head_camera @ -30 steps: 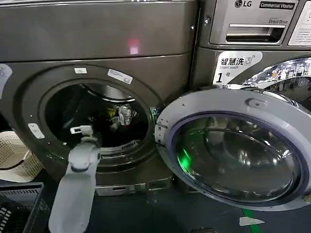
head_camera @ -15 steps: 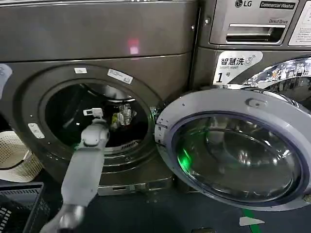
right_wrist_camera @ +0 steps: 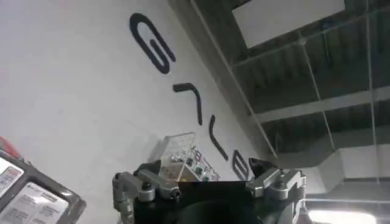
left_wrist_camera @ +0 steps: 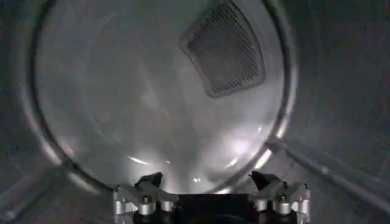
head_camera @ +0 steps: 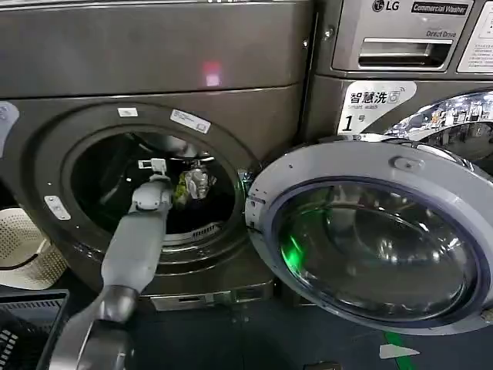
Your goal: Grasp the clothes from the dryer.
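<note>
The dryer (head_camera: 154, 62) is the big dark grey machine on the left, with its round porthole open. Its silver-rimmed glass door (head_camera: 370, 239) is swung out to the right. The clothes (head_camera: 192, 183), a small yellow-green and white-grey bundle, lie inside the drum right of centre. My left arm reaches through the porthole, and my left gripper (head_camera: 156, 164) hangs just left of the bundle, slightly higher, apart from it. In the left wrist view my left gripper (left_wrist_camera: 207, 181) is open and empty, facing the drum's shiny back wall (left_wrist_camera: 140, 103). My right gripper (right_wrist_camera: 206, 167) is open, parked, facing a white lettered wall.
The open door fills the space to the right of the porthole. A second machine with an LG label (head_camera: 400, 46) stands at the right. A cream woven basket (head_camera: 23, 250) and a dark crate (head_camera: 31, 324) sit at the lower left. A mesh vent (left_wrist_camera: 225, 52) is set in the drum's back wall.
My left arm has pushed deeper into the drum. Its gripper moved right, ending close beside the clothes.
</note>
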